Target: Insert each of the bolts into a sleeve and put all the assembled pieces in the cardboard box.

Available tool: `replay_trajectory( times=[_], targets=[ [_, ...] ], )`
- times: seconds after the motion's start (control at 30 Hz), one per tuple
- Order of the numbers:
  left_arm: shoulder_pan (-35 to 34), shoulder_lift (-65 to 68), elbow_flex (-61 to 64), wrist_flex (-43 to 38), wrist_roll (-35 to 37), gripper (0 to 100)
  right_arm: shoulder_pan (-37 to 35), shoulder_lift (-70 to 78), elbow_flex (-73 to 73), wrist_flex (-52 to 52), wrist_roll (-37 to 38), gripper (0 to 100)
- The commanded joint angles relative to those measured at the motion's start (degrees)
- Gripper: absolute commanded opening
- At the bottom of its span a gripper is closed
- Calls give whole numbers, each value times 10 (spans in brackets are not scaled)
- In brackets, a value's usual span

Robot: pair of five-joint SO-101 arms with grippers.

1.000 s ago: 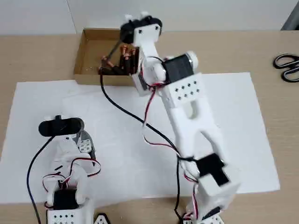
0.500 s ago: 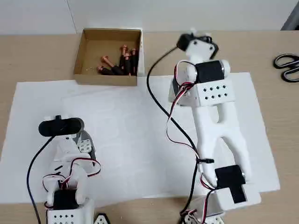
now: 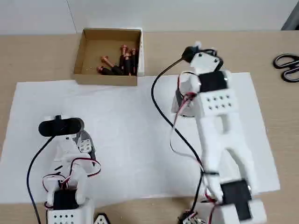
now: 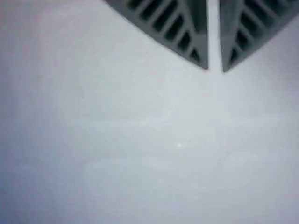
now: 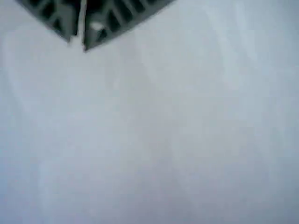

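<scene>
The cardboard box [image 3: 84,55] stands at the table's far left and holds several assembled pieces [image 3: 119,64], dark sleeves with copper bolts in them. My right gripper [image 3: 180,103] hangs low over the white paper, to the right of the box and nearer the front. In the right wrist view its fingers [image 5: 65,21] are shut with nothing between them, just above paper. My left gripper [image 3: 87,144] rests at the front left, folded back over the paper. In the left wrist view its fingers [image 4: 187,37] are shut and empty.
A large white paper sheet [image 3: 121,126] covers the middle of the wooden table. Black scissors [image 3: 287,65] lie at the far right edge. Red, black and white cables hang along both arms.
The right arm has pulled out of the box, swung right and drawn back toward the front, its gripper now over the paper. The left arm has kept still.
</scene>
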Motion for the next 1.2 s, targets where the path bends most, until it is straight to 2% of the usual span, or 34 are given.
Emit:
replay_trajectory(
  times=[0.0,0.17,0.33,0.57,0.77,0.9,1.07,1.17],
  targets=[
    [-3,-6,-2,-14,3,6,-6,-112,3,-19,-1,7],
    [-2,-6,-2,-14,3,6,-5,-218,101,-76,46,8],
    [-2,-6,-2,-14,2,6,-2,-331,280,-164,73,8],
    [-2,-6,-2,-15,2,6,32,-489,600,-426,98,5],
    [-2,-6,-2,-15,2,6,66,-636,775,-581,98,5],
    [-2,-6,-2,-15,2,6,65,-741,850,-600,109,4],
    [-2,-6,-2,-15,2,6,66,-875,942,-596,265,4],
    [-2,-6,-2,-15,2,6,66,-948,971,-569,274,4]
  ],
)
